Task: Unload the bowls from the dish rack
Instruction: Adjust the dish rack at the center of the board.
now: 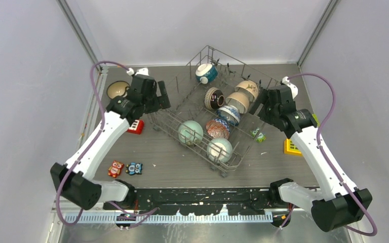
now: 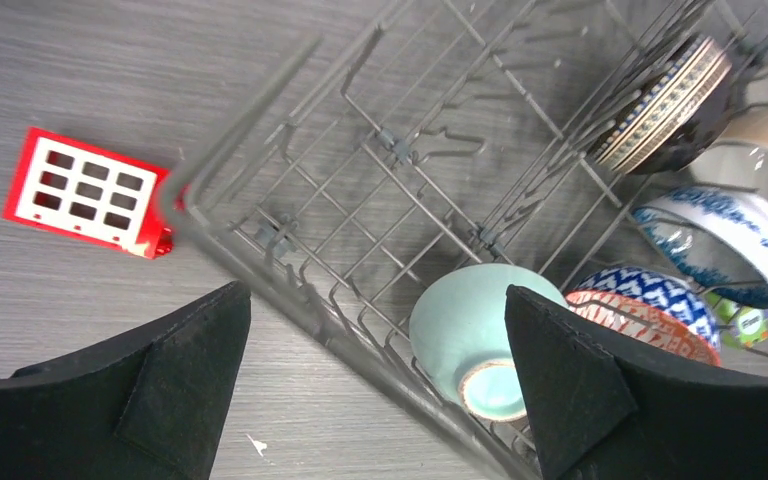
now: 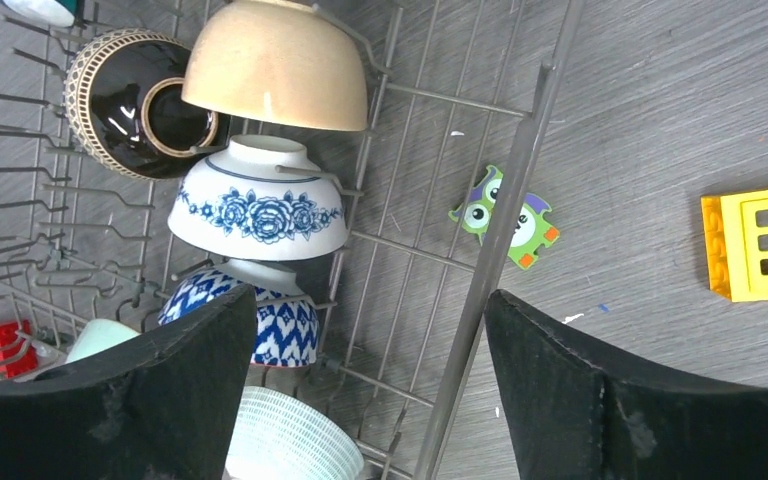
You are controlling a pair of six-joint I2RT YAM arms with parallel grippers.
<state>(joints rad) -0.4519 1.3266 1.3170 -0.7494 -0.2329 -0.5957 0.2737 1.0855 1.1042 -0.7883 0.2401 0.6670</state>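
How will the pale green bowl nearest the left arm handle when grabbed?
The pale green bowl looks glazed, so probably slippery. Seemingly rigid ceramic, likely fragile if dropped. Tilted on its side between dish rack tines, it may roll once freed.

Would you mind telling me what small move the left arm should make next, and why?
Probably lower the left gripper and shift it sideways until it is centred over the pale green bowl. Its jaws stand wide open and empty above a corner of the dish rack. That bowl lies on its side among the tines, off-centre between the fingers, so it looks like the easiest one to grasp.
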